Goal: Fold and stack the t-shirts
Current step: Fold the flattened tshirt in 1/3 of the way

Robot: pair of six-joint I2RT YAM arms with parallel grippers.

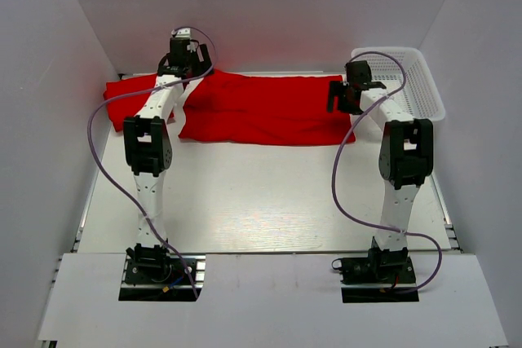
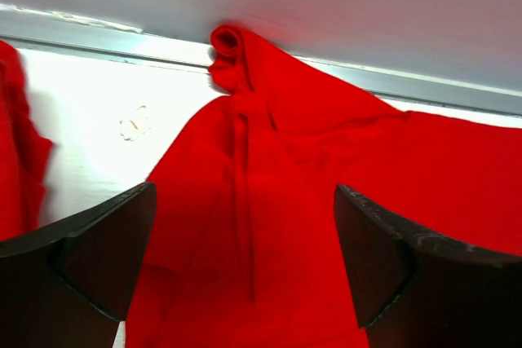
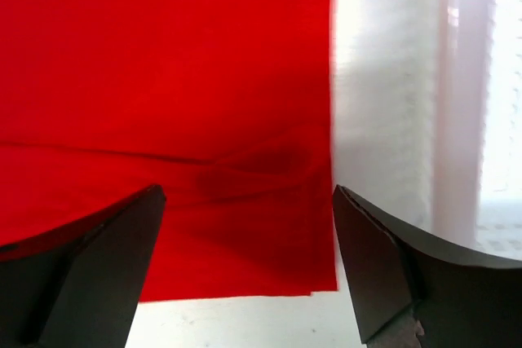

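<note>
My left fingers (image 2: 90,258) stand wide over the bunched end of the long red t-shirt (image 1: 269,112) at the far edge of the desk (image 1: 261,201). My right fingers (image 3: 90,258) gape wide over its other end, gripping nothing.

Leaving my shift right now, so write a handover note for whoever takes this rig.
Left pincer: open, holding nothing, over the bunched left end of the large bright red cloth t-shirt.
Right pincer: open, empty, over its right edge, beside the white plastic lattice basket.
Second red t-shirt lies apart at the far left.
Done: large shirt laid out as a long band.
To do: finish folding, stack both.
</note>
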